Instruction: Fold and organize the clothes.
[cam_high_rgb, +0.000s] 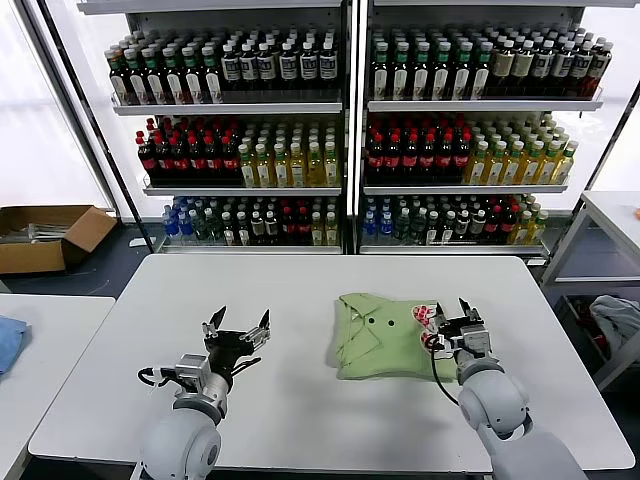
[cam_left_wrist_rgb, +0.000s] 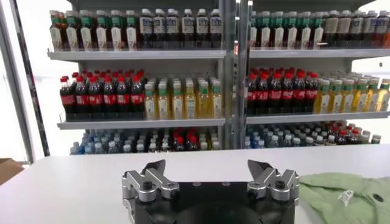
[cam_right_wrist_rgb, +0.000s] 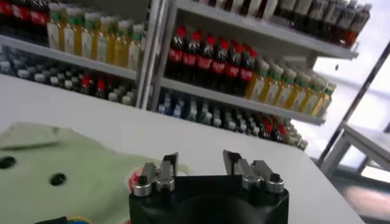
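A light green folded shirt (cam_high_rgb: 385, 335) with collar, buttons and a red-and-white print lies on the white table (cam_high_rgb: 300, 290), right of centre. It also shows in the right wrist view (cam_right_wrist_rgb: 55, 176) and at the edge of the left wrist view (cam_left_wrist_rgb: 341, 195). My right gripper (cam_high_rgb: 451, 315) is open and empty, just above the shirt's right edge by the print. In its wrist view (cam_right_wrist_rgb: 200, 161) nothing sits between its fingers. My left gripper (cam_high_rgb: 241, 325) is open and empty over bare table, left of the shirt. It shows wide open in its wrist view (cam_left_wrist_rgb: 207, 167).
Shelves of bottles (cam_high_rgb: 340, 130) stand behind the table. A cardboard box (cam_high_rgb: 45, 235) sits on the floor at far left. A second table (cam_high_rgb: 40, 340) with a blue cloth (cam_high_rgb: 8, 340) is at left. A side table (cam_high_rgb: 615, 215) stands at right.
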